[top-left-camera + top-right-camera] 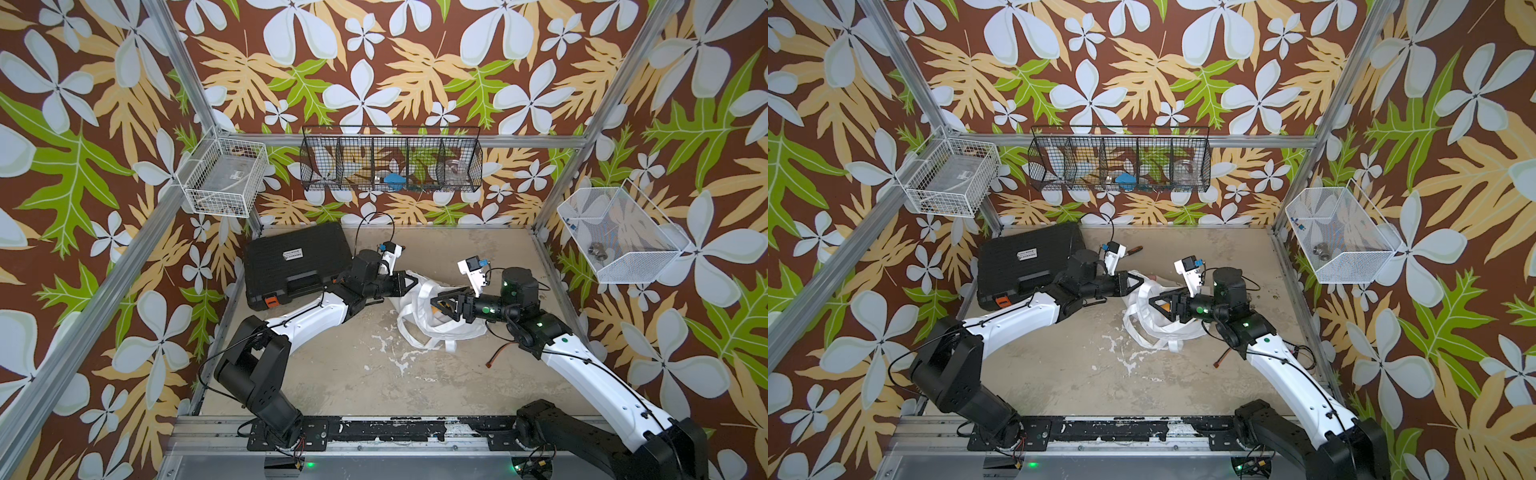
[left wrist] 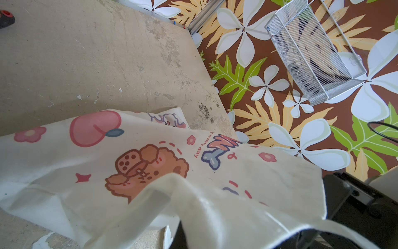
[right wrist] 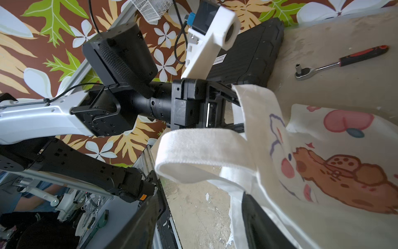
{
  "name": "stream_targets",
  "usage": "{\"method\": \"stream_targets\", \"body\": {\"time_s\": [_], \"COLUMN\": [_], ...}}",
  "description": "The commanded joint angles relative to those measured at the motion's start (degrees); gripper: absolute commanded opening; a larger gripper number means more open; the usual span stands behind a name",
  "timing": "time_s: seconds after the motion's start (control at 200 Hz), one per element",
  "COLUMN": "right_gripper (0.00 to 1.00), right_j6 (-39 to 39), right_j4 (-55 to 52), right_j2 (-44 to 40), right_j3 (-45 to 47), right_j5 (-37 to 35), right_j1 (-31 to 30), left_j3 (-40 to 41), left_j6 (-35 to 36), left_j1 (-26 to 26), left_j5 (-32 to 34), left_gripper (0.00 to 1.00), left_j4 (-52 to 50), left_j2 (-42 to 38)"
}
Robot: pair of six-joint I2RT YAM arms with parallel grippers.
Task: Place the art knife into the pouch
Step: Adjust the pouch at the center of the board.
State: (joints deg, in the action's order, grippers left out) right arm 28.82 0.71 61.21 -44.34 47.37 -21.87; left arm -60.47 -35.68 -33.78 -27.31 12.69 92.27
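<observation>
Pinching pouch (image 1: 415, 316) rim, L gripper (image 1: 414, 284) jaws pressed together. Pouch crumpled on table (image 1: 353, 357) centre, btwn both grippers. R gripper (image 1: 433, 304) jaws spread, one finger against cloth. Black tool case (image 1: 297, 262) behind L arm.

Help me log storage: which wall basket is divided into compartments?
The black basket at the back; the white wire basket and white mesh basket are undivided.

Left arm (image 1: 307, 316) jaws shut; right arm (image 1: 590, 365) jaws apart (wrists facing).
</observation>
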Motion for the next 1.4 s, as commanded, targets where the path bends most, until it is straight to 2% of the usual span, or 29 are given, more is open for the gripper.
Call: {"method": "stream_targets", "body": {"time_s": [0.0, 0.185, 0.395, 0.51, 0.586, 0.691, 0.846, 0.966, 1.261, 1.396], "right_gripper": [0.64, 0.65, 0.64, 0.64, 0.64, 0.64, 0.64, 0.64, 0.66, 0.66], "right_j6": [1.4, 2.9, 14.2, 21.3, 24.5, 24.8, 20.5, 20.0, 20.6, 21.1], "right_j4": [8.1, 15.1, 28.8, 33.4, 33.2, 29.2, 22.2, 21.5, 21.8, 21.3], "right_j2": [1.0, 6.2, 10.6, 8.7, 5.7, 3.1, 4.5, 9.4, 24.5, 30.6], "right_j3": [0.0, -1.4, -1.7, -1.7, -2.7, -7.3, -16.4, -22.4, -30.5, -34.4], "right_j5": [3.2, 5.2, 12.0, 15.2, 15.9, 15.6, 13.9, 13.6, 10.2, 8.4], "right_j1": [-0.7, -1.3, -3.4, -4.3, -4.4, -4.5, -4.1, -1.2, 12.3, 15.4], "left_j3": [-0.3, -0.3, -0.3, -0.4, -0.4, -0.3, 0.2, 0.7, 2.0, 2.7], "left_j6": [0.0, -0.2, 0.0, 0.1, 0.1, -0.2, -0.7, -1.0, -1.6, -2.3], "left_j1": [0.2, 0.1, 0.1, 0.2, 0.4, 0.6, 0.6, 0.6, 0.6, 0.6], "left_j5": [-0.8, -1.2, -1.0, -1.0, -0.9, -1.4, -2.0, -2.5, -3.9, -4.6], "left_gripper": [0.0, 0.0, 0.0, 0.0, 0.0, 0.0, 0.0, 0.0, 0.0, 0.0], "left_j4": [1.0, 1.5, 1.5, 1.2, 1.2, 1.8, 2.8, 3.2, 4.3, 5.1], "left_j2": [0.0, 0.1, 0.4, 0.5, 0.8, 1.4, 1.9, 1.7, 0.0, -1.1]}}
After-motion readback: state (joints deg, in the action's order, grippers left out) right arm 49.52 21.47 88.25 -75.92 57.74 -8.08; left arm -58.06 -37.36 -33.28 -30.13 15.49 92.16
